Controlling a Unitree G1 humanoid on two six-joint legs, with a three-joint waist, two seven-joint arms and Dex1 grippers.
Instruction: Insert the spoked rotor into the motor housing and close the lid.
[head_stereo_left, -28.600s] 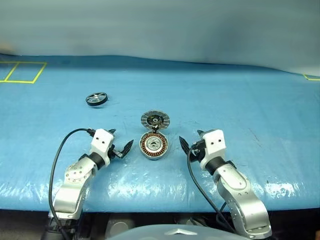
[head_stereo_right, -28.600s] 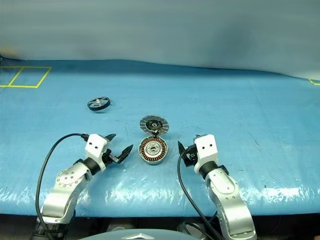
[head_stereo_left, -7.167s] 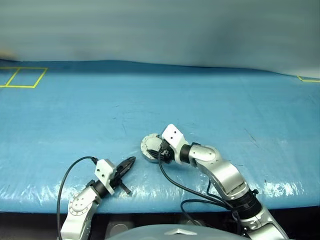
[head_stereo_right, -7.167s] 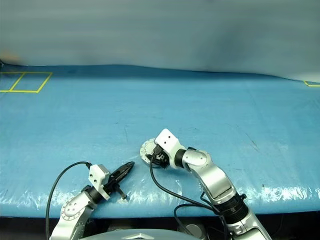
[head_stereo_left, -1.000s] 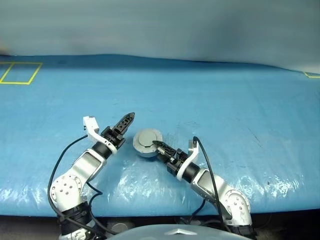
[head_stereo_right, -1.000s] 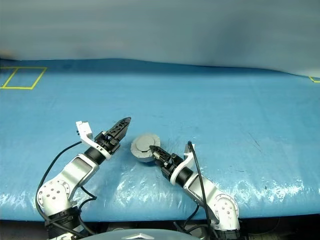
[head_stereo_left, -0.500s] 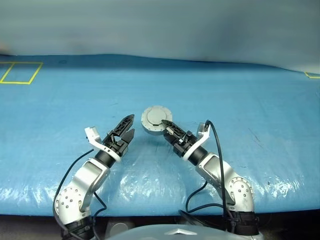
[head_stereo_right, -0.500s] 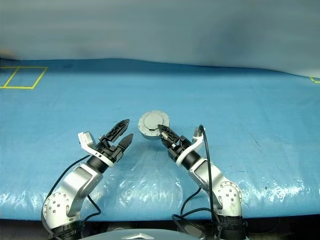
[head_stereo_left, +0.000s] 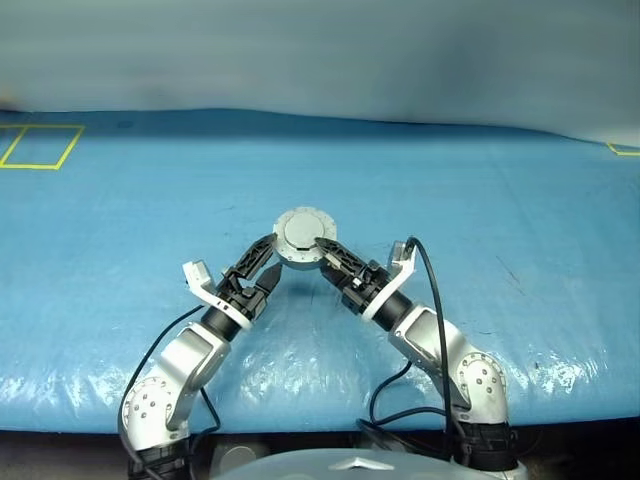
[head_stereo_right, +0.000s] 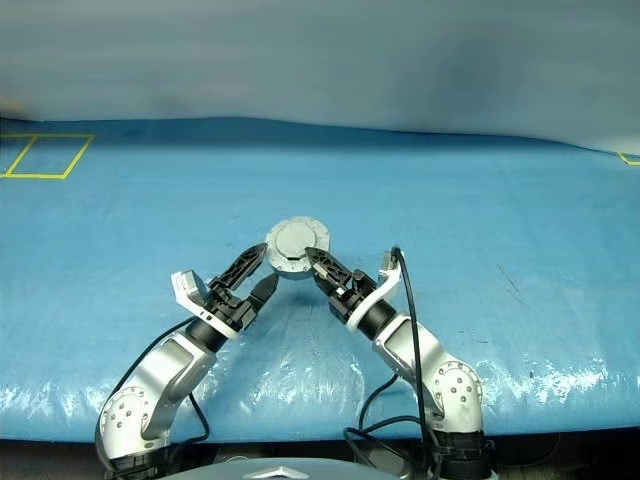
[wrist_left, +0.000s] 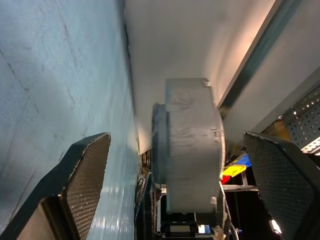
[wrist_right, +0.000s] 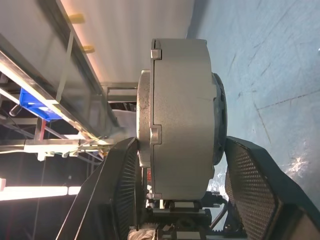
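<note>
The motor housing (head_stereo_left: 301, 238) is a round grey puck held up off the blue table, its edge toward both wrist cameras. The lid (head_stereo_left: 299, 230) lies closed on it, plain grey face with a raised round centre showing. My right gripper (head_stereo_left: 322, 249) is shut on the motor housing (wrist_right: 180, 115), one finger on each flat face. My left gripper (head_stereo_left: 268, 265) is open just left of it; the housing (wrist_left: 192, 145) sits between the spread fingers (wrist_left: 85, 180) without touching them. The spoked rotor is hidden.
A blue sheet covers the table (head_stereo_left: 480, 210). Yellow tape marks lie at the far left (head_stereo_left: 38, 146) and far right (head_stereo_left: 622, 151). The table's front edge (head_stereo_left: 300, 400) runs close below both arms.
My right gripper has lifted the closed housing off the table. My left gripper has rolled and moved in toward it, so its open fingers now flank the housing.
</note>
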